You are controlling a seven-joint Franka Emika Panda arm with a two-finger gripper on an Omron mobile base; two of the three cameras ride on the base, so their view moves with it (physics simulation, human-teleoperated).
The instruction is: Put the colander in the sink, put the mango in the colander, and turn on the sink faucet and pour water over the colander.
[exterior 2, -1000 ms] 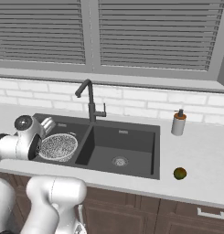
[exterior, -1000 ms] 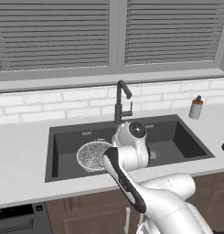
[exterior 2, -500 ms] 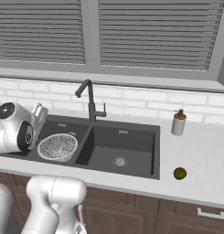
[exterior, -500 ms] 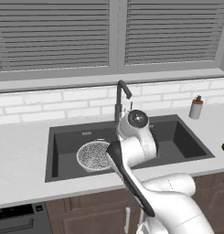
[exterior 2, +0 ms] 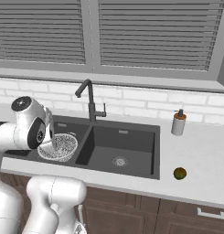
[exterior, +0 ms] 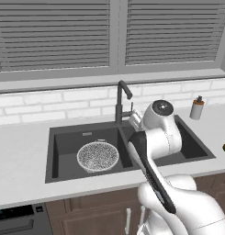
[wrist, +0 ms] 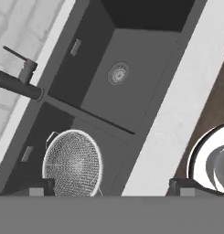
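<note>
On the white counter [exterior 2: 209,155], lower right, the mango [exterior 2: 179,173]: small, smooth, roll-prone; pinch its middle. Jaws wide, empty.

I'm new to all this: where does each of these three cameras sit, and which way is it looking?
Left base view: behind the arm on its left, looking down at the sink; the white arm rises lower right.
Right base view: behind on its right, same sink; arm lower left, mango on the counter.
Hand view: on the hand, above the basins; open pincer tips at the bottom.
All three share the colander and faucet.
</note>
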